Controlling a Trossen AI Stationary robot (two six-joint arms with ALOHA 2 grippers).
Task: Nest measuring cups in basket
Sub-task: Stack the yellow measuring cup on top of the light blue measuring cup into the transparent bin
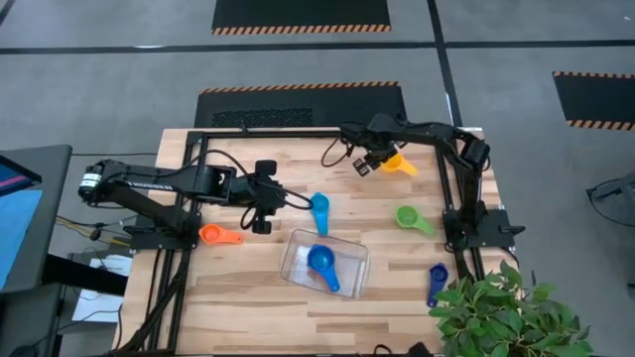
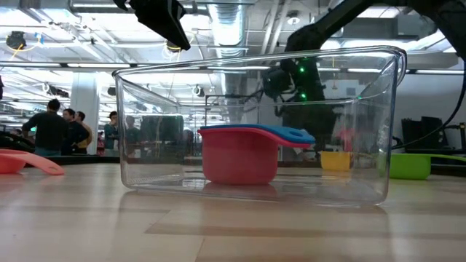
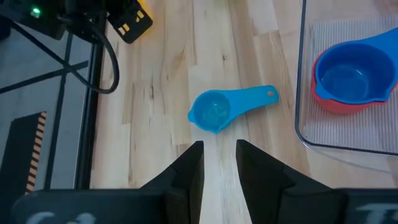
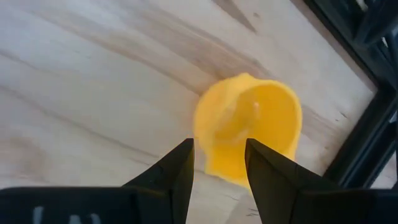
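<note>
Above the wooden table point(image 1: 248, 307), my left gripper point(image 3: 219, 163) hangs with its jaws parted and empty, the gap between them lined up on the light blue measuring cup point(image 3: 225, 110) that lies on the boards just ahead of my fingertips, bowl toward me, handle pointing away toward the basket. I am not touching it.

My right gripper point(image 4: 219, 163) hovers at the far side of the table, jaws apart and holding nothing, over the yellow measuring cup point(image 4: 249, 127), whose bowl sits in line with the gap between my fingers, close to the black frame rail point(image 4: 367, 134).

The clear basket point(image 1: 298, 266) stands near the table's front middle, between my two arms. Inside it a blue measuring cup point(image 2: 255, 133) is nested in a red one point(image 2: 240, 161).

Outside the basket, the orange measuring cup point(image 1: 218, 235) lies on the left, the green measuring cup point(image 1: 412, 218) on the right, and the dark blue measuring cup point(image 1: 437, 283) near the potted plant point(image 1: 501, 317).
</note>
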